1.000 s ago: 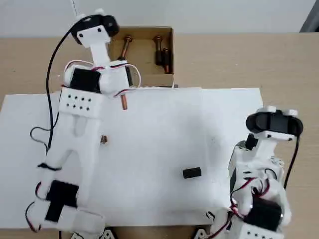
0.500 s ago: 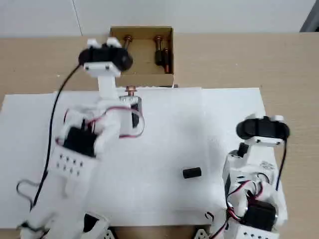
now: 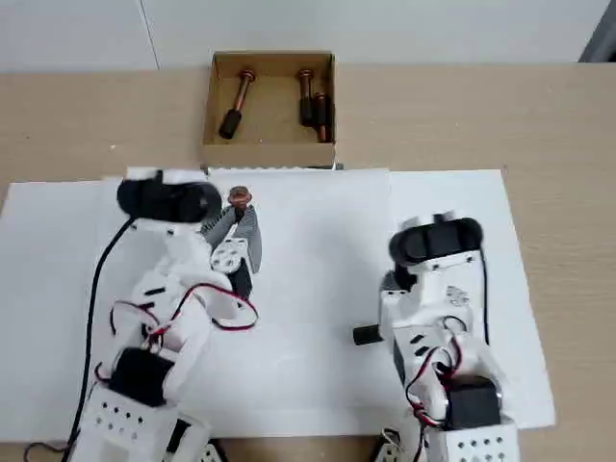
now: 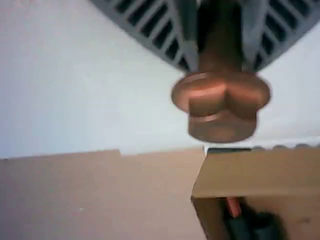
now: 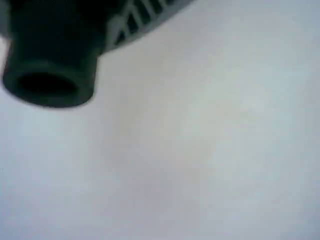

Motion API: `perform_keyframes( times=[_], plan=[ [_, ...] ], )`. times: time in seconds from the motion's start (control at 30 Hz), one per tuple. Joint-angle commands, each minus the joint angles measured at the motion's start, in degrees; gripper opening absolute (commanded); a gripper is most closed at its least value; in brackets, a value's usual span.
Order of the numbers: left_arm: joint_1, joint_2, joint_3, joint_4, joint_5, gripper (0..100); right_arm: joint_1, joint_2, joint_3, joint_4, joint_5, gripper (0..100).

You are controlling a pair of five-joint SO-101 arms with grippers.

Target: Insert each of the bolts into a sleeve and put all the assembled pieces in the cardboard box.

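Left gripper (image 3: pixel 239 214) is clamped on the copper-coloured flanged metal bolt (image 4: pixel 220 102) over the white sheet (image 3: pixel 318 250), near the brown cardboard box (image 3: pixel 214 106). The black cylindrical sleeve (image 3: pixel 371 334) sits at the right gripper (image 3: pixel 387 322); whether that gripper grips it cannot be told.

Cardboard box (image 3: pixel 274 120) sat far back on the table (image 3: pixel 481 115), just behind the sheet (image 3: pixel 318 250) — assembled pieces (image 3: pixel 238 100) lay inside it. Left gripper (image 3: pixel 239 217) was over the sheet near the box, carrying a bolt (image 3: pixel 239 199), head toward the box. Sleeve (image 3: pixel 366 335) lay on the sheet right of centre — at the right gripper (image 3: pixel 385 327).
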Motion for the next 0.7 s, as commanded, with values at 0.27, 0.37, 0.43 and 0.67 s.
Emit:
perform_keyframes(
  times=[0.27, 0.37, 0.43, 0.67],
  plan=[
    [0.4, -23.3, 14.1, -3.9, -1.2, 0, -13.7, -0.4, 6.5, -15.1, -0.3, 0.2],
    [0.4, -31.4, 18.2, -3.7, -1.1, 0, -18.2, -0.4, 8.6, -18.3, -0.3, 0.2],
    [0.1, -33.5, 20.0, -3.7, -0.2, 0, -21.1, -0.4, 10.0, -20.5, -0.2, 0.2],
    [0.0, -32.5, 18.0, -3.8, 9.8, 0, -26.4, -0.4, 15.6, -28.1, 7.7, 0.2]
  ],
)
